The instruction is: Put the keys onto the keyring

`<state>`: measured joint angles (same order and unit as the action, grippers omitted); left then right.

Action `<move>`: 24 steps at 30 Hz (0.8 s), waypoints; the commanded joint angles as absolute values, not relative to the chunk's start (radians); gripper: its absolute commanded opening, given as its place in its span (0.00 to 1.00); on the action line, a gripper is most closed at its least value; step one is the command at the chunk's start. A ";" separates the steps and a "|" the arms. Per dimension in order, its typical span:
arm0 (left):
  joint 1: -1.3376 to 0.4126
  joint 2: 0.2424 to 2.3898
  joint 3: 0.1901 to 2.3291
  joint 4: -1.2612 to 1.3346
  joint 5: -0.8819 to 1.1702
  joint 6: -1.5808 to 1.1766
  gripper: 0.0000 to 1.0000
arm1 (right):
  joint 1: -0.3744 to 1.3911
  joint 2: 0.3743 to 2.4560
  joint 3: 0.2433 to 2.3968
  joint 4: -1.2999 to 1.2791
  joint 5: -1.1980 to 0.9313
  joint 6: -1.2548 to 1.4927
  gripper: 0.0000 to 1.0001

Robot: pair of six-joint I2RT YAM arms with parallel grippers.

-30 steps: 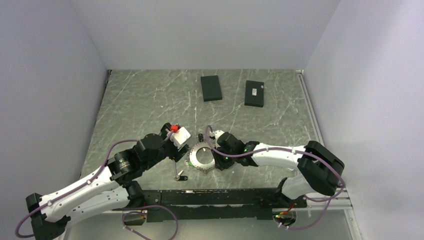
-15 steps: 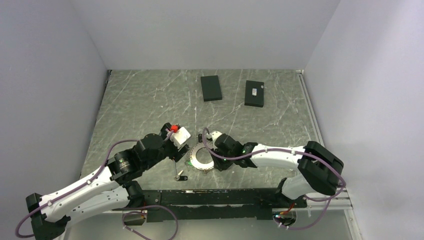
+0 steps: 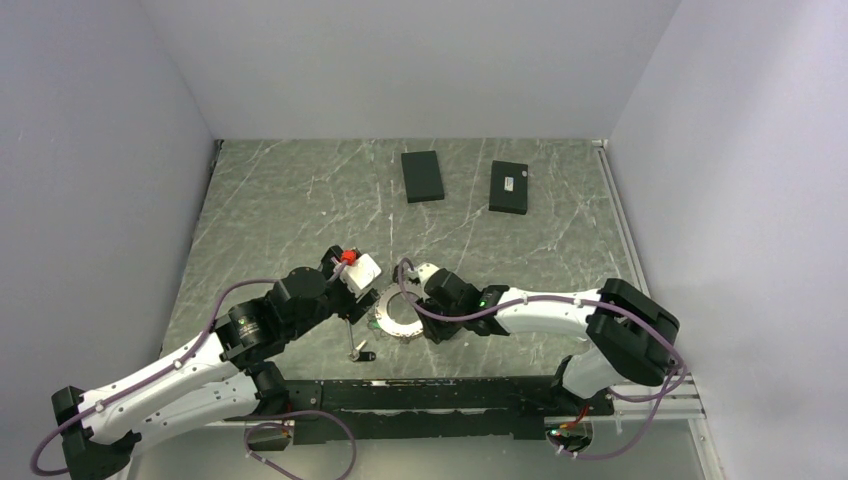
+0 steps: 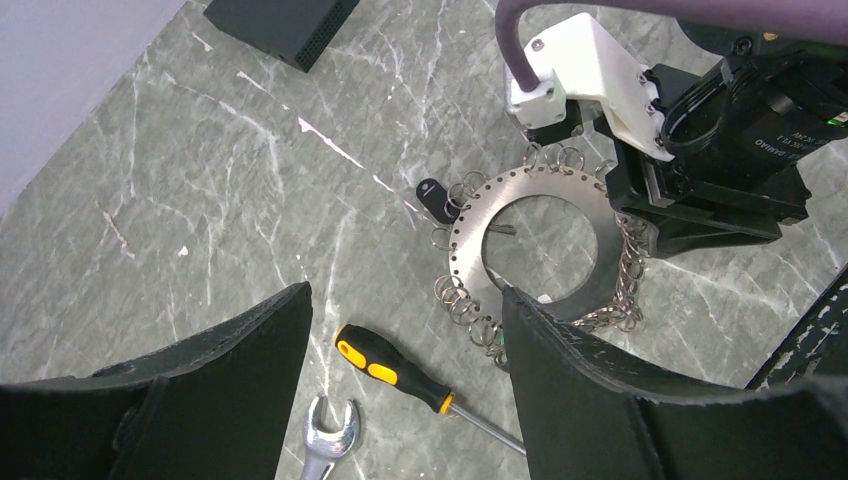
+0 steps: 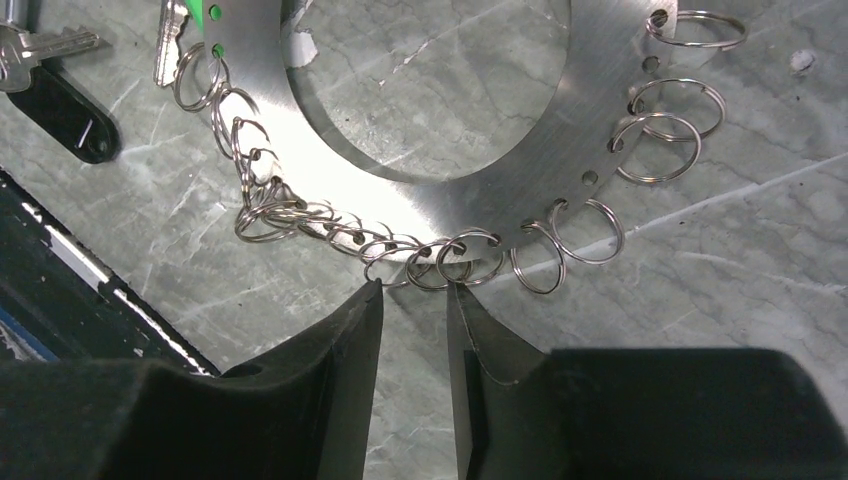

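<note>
Screwdriver (image 4: 392, 367) lies beside keyring (image 4: 466, 255), wrench (image 4: 330, 432) seemingly alongside.

— What's lying on the bench (image 3: 280, 200)?
— It's a grey-green marbled top. At the far side lie a black box (image 3: 422, 176) and a second black box (image 3: 509, 187), set apart. Nearer, the keyring (image 4: 540, 183) lies flat, with a black-headed key (image 4: 435, 197) just beside its rim.
— Tools?
— A black-and-yellow screwdriver (image 4: 395, 370), with a silver wrench (image 4: 325, 445) near its handle.

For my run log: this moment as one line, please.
left gripper: open | right gripper: slightly open at keyring | key: lying beside it
</note>
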<state>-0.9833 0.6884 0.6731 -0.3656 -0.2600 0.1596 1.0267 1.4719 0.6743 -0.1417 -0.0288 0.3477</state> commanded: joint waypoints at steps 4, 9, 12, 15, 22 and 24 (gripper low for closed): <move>-0.988 0.677 0.694 -0.354 -0.269 0.141 0.75 | 1.031 1.459 0.712 -0.151 0.082 0.347 0.36; -0.988 0.676 0.698 -0.361 -0.268 0.143 0.74 | 1.048 1.517 0.778 -0.231 0.237 0.431 0.44; -0.988 0.670 0.697 -0.361 -0.269 0.141 0.74 | 1.053 1.556 0.795 -0.243 0.262 0.452 0.45; -0.989 0.664 0.695 -0.359 -0.265 0.143 0.74 | 1.060 1.581 0.804 -0.236 0.243 0.453 0.44; -0.991 0.663 0.701 -0.366 -0.266 0.141 0.73 | 1.103 1.692 0.847 -0.274 0.231 0.463 0.44; -0.991 0.659 0.700 -0.367 -0.270 0.140 0.73 | 1.108 1.716 0.845 -0.270 0.236 0.470 0.39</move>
